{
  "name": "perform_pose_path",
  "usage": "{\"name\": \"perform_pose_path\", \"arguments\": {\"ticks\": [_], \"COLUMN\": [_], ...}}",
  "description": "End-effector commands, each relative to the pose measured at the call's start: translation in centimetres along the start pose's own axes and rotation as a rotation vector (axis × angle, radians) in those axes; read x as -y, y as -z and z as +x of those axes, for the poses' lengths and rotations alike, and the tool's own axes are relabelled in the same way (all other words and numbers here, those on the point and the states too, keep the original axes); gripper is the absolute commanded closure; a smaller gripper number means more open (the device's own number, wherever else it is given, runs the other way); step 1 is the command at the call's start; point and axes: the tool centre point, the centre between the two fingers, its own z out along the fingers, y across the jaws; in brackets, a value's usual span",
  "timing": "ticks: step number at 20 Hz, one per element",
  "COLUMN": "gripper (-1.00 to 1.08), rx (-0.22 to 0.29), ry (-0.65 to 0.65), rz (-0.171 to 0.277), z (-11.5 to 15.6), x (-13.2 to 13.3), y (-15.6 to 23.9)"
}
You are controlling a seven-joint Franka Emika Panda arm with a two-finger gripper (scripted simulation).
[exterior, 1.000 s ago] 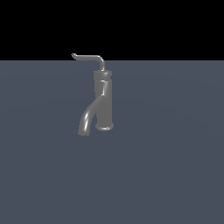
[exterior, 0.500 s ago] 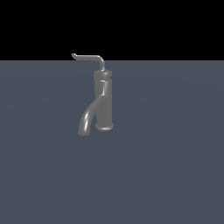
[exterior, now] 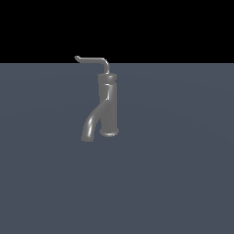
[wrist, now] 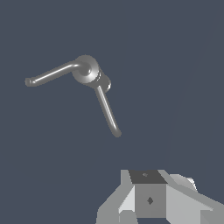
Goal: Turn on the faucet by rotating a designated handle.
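You are only getting near: your gripper (wrist: 151, 205), low in the wrist frame, pinch unclear, must reach the thin handle (exterior: 93, 60) atop the faucet (exterior: 109, 107) and push it round

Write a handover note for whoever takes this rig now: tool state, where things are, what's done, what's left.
Tool: only its base shows at the wrist view's edge, open or shut unclear. It holds nothing and is clear of the faucet; absent from the exterior view.
Faucet: upright on the grey floor, spout curving down to the exterior view's left.
Handle: atop the body, pointing to the exterior view's left, untouched.
Done: nothing visible.
Left: reach the handle, push it round.
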Motion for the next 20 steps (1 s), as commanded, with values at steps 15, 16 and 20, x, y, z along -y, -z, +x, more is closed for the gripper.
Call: {"name": "perform_pose_path", "arguments": {"ticks": [15,16,20], "gripper": [1.08,1.08,1.08], "rx": [0.012,0.012,0.006], "ry": [-0.416,-0.441,-0.542], "rz": [0.005,0.004,-0.001], "z": [6.3,6.7,8.1], "x": [6.2,6.6,8.1], "y": [-3.7,-4.0,-5.2]}}
